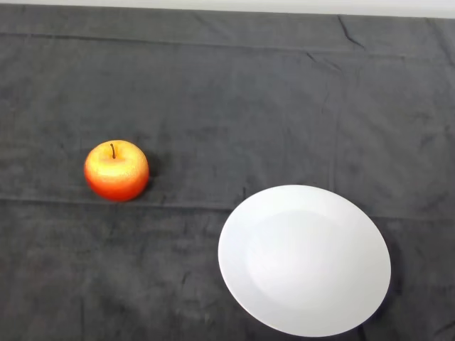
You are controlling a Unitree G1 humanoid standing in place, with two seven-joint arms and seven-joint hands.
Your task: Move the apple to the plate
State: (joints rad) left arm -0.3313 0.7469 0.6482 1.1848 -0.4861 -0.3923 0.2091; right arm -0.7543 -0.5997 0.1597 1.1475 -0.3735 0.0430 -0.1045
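A red-and-yellow apple stands upright, stem up, on the dark cloth at the left of the table, with bare cloth on every side of it. A white plate lies at the lower right, well apart from the apple, its top open from above. A strip of bare cloth runs between the two, with nothing standing in it. Behind both, the cloth stretches uncluttered to the table's far edge; only shallow creases cross it
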